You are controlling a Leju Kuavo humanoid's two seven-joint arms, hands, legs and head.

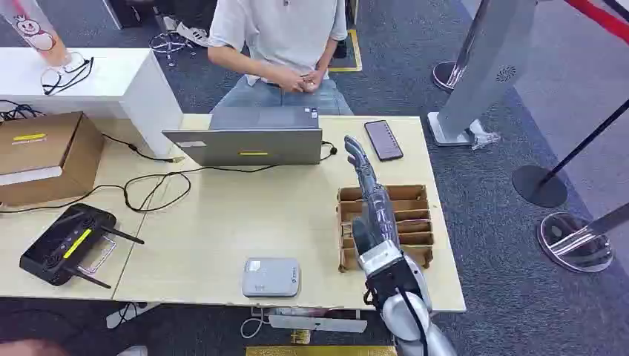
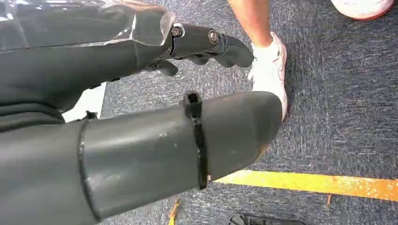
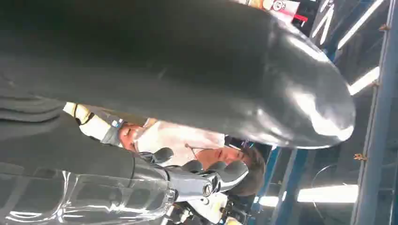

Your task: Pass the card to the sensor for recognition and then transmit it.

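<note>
My right hand [image 1: 369, 189] is stretched out flat above the slotted cardboard card box [image 1: 415, 222], its fingers [image 1: 354, 152] pointing toward the person [image 1: 278, 33] seated behind the laptop. I see no card in it. In the right wrist view the thick thumb [image 3: 197, 79] and dark fingers [image 3: 220, 176] stand apart with nothing between them. The grey-white sensor box [image 1: 271, 277] lies near the table's front edge, left of my right arm. My left hand [image 2: 141, 145] hangs over the carpet, fingers [image 2: 211, 44] apart from the thumb, holding nothing.
A grey laptop [image 1: 252, 141] and a black phone [image 1: 383, 139] lie at the table's far side. A black router [image 1: 67, 245], cables and a brown carton [image 1: 44, 152] sit at the left. Stanchion bases [image 1: 575, 241] stand right of the table. A person's white shoe [image 2: 270, 70] is near my left hand.
</note>
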